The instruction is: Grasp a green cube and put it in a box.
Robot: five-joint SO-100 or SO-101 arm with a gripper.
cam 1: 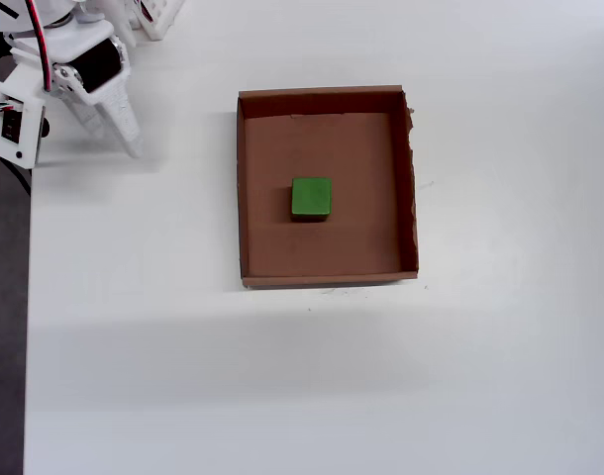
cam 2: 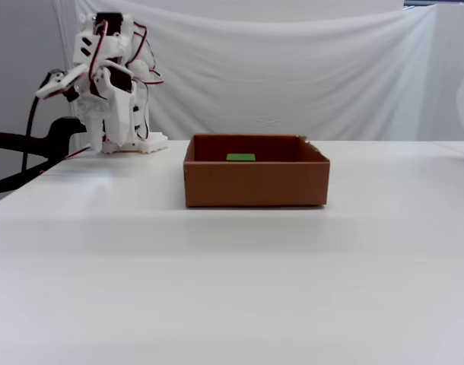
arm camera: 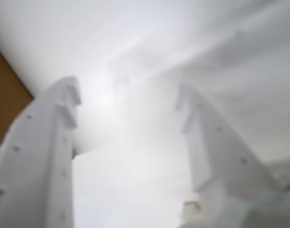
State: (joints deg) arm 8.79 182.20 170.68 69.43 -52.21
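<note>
White table (cam 1: 183, 376), green cube (cam 1: 311, 197) boxed (cam 1: 327, 262), pincer (cam 1: 129, 139) apart

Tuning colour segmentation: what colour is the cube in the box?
Bright green cube, against the brown box. Shows best in the overhead view.

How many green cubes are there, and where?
1. The green cube lies inside the box, near its middle in the overhead view. No other shows on the table, and the box floor is fully visible from above.

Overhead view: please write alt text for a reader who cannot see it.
A green cube lies near the middle of a shallow brown box on a white table. The white robot arm is folded at the top left corner, away from the box.
</note>
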